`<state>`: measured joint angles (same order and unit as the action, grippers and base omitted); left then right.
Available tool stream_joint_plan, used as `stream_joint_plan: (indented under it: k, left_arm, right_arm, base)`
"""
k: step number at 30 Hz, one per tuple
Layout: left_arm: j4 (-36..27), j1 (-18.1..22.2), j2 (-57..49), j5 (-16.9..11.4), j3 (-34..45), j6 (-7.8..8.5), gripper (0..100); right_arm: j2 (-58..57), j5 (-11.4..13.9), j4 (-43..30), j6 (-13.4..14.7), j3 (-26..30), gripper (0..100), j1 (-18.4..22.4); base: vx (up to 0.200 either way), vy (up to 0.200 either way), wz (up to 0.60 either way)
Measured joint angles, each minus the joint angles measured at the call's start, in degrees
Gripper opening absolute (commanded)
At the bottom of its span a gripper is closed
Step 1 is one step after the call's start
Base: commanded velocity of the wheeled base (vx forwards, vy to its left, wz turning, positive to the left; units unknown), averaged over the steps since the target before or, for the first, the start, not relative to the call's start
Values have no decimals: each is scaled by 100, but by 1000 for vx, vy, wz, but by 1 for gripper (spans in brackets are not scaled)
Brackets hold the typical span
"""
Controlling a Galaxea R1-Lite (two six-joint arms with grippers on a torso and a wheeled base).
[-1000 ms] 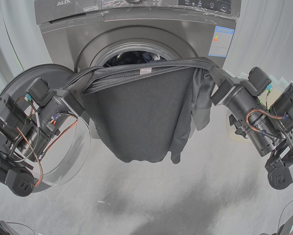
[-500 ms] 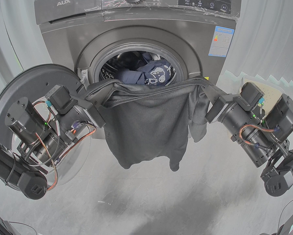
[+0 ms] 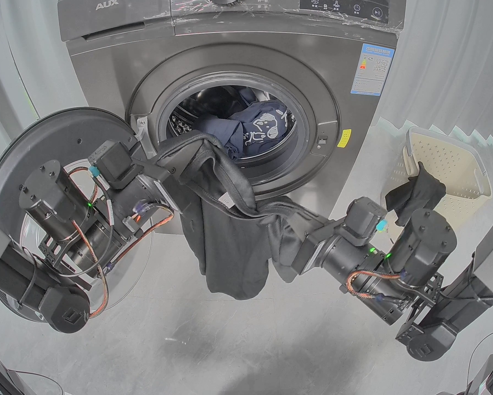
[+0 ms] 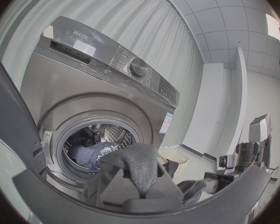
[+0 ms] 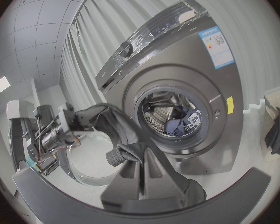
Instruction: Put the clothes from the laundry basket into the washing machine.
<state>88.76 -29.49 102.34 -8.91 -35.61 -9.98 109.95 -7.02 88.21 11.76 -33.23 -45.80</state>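
**Head view: dark grey garment held between both grippers at the open washer**

Head view, far left of the frame: the round door [image 3: 54,138] stands swung wide open. Just right of it, by the lower left rim of the opening, the left gripper [image 3: 167,163] has its jaws clamped on one end of the dark grey garment [image 3: 230,248]. The garment hangs in the frame's centre, outside the drum, and sags toward the lower right. There the right gripper [image 3: 298,231] has its jaws pinched on the other end. In the upper centre, the washing machine [image 3: 230,50] shows its drum [image 3: 183,122], which holds navy clothes [image 3: 257,124], one with a white print. At the right edge the cream laundry basket [image 3: 455,154] stands beside the machine, with a dark cloth [image 3: 416,193] draped over its near rim.
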Motion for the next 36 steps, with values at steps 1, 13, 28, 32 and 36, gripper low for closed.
stream_joint_plan:
  k: [1,13,28,32,36]
  left_arm:
    - [0,-2,0,0,-5,2,0]
    - [-7,-68,50,7,-41,-2,0]
    - [0,-50,9,0,-184,0,0]
    - [-2,-55,-20,-4,-207,-2,0]
    - [-5,-68,-59,-6,-226,-2,0]
  right_arm:
    - [44,5,6,20,2,100,-23]
    - [469,38,6,74,485,100,-461]
    - [789,43,0,-66,317,100,-378]
    - [1064,40,-9,-88,-65,100,-323]
    - [1409,62,-18,-115,-433,100,-249]
  base:
    - [0,0,0]
    - [0,0,0]
    - [0,0,0]
    - [0,0,0]
    - [0,0,0]
